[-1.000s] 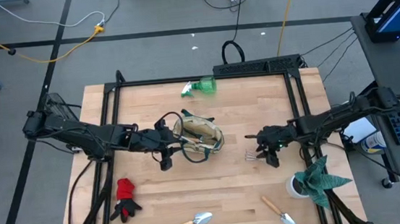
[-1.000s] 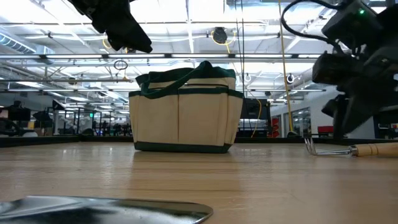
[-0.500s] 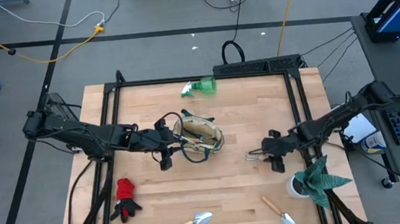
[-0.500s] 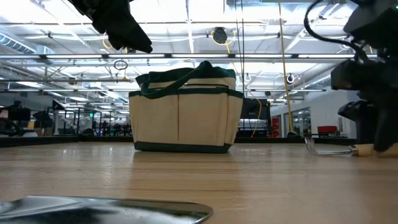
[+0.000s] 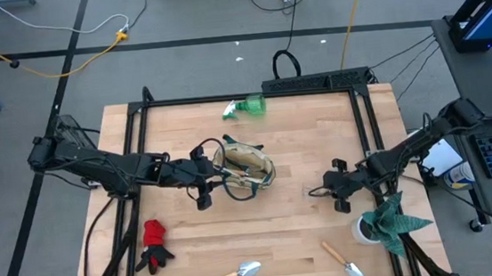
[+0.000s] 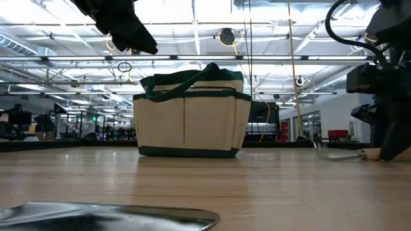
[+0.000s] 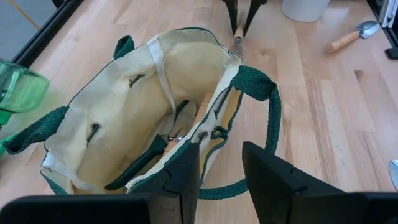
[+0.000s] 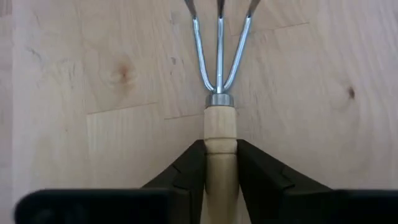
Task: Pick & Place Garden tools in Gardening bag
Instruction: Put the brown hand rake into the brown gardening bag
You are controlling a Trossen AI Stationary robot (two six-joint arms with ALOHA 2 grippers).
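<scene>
We see one gardening bag (image 5: 247, 172) mid-table, the left gripper (image 5: 202, 185) at its rim, fingers parted and holding nothing. To its right one fork-rake (image 8: 219, 87) lies flat, handle running straight back between our right gripper's (image 5: 339, 192) fingers, which pinch it. Two trowels (image 5: 240, 272), one glove (image 5: 154, 243), one spray bottle (image 5: 247, 107) wait.

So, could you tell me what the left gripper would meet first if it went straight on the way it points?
Most likely the gardening bag: the left gripper points at its open top, fingers at the near rim.
</scene>
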